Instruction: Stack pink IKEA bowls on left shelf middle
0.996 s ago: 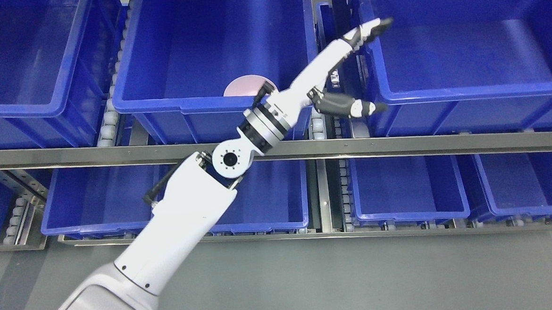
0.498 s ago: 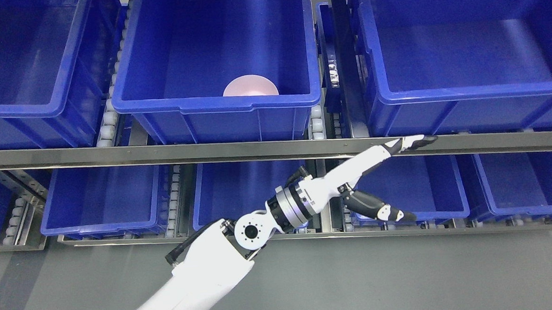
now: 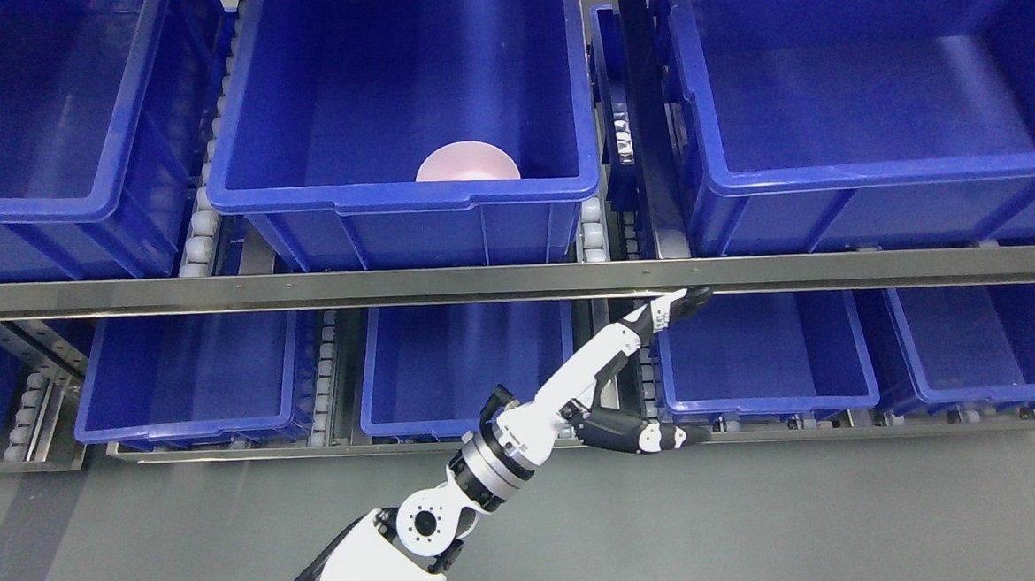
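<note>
Well above the robot hand (image 3: pixel 616 392): pink bowl (image 3: pixel 466 161).

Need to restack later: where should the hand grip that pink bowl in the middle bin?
Probably the pink bowl by its far rim, coming from above through the open top of the bin: its near side is hidden behind the bin's front wall.

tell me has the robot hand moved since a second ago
Yes. The left robot hand has dropped from in front of the upper bin holding the pink bowl to below the shelf rail, open and empty.
</note>
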You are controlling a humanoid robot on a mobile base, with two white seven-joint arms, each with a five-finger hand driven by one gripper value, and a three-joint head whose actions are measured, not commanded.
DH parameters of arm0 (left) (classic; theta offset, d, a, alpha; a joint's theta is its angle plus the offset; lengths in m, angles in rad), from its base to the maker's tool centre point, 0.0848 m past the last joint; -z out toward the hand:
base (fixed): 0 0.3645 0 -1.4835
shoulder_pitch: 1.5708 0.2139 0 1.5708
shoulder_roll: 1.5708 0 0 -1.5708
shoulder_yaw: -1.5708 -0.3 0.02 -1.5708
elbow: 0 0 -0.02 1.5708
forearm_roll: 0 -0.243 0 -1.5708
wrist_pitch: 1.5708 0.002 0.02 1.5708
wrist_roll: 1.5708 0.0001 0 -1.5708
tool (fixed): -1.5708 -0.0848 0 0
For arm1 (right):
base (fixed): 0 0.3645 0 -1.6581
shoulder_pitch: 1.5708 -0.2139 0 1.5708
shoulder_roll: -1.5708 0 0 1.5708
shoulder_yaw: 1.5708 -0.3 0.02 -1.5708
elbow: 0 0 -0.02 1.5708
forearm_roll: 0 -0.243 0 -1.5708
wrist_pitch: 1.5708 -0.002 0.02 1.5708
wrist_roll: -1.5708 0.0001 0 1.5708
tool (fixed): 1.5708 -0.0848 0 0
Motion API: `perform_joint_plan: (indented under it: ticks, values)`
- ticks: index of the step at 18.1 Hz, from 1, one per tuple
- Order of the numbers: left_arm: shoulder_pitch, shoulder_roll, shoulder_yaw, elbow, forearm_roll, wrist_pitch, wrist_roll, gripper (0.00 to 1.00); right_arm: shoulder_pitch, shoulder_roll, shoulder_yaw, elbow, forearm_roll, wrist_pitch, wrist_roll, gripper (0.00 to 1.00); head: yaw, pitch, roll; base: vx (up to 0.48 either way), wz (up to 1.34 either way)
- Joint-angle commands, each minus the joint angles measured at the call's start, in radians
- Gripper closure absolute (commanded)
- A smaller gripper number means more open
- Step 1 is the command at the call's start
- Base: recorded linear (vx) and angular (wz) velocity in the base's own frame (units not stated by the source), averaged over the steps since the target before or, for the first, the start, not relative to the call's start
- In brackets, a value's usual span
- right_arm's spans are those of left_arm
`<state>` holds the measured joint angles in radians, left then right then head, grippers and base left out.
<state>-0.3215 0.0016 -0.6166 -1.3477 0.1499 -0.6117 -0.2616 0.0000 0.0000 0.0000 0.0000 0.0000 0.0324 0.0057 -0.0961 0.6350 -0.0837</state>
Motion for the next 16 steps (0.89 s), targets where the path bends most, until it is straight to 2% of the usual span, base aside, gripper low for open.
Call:
perform_joint_plan:
  ticks: [1, 5, 7, 13, 16]
  values:
    - [0.139, 0.016, 0.340, -0.036, -0.001, -0.060, 0.025, 0.00, 0.029, -0.017, -0.011, -0.034, 0.000, 0.003, 0.000, 0.00, 0.0000, 0.000, 0.000, 0.000, 0.02]
    - [0.226, 0.016, 0.420, -0.069, 0.000, -0.085, 0.175, 0.00, 0.029, -0.017, -0.012, -0.034, 0.000, 0.003, 0.000, 0.00, 0.0000, 0.000, 0.000, 0.003, -0.03]
    - [0.288, 0.016, 0.422, -0.113, 0.000, -0.095, 0.176, 0.00, 0.029, -0.017, -0.011, -0.034, 0.000, 0.003, 0.000, 0.00, 0.0000, 0.000, 0.000, 0.015, -0.04]
    - [0.343, 0.016, 0.433, -0.200, 0.000, -0.174, 0.177, 0.00, 0.029, -0.017, -0.011, -0.034, 0.000, 0.001, 0.000, 0.00, 0.0000, 0.000, 0.000, 0.007, -0.04]
    - [0.380, 0.016, 0.434, -0.205, 0.000, -0.174, 0.180, 0.00, 0.029, -0.017, -0.012, -0.034, 0.000, 0.003, 0.000, 0.00, 0.0000, 0.000, 0.000, -0.012, 0.04]
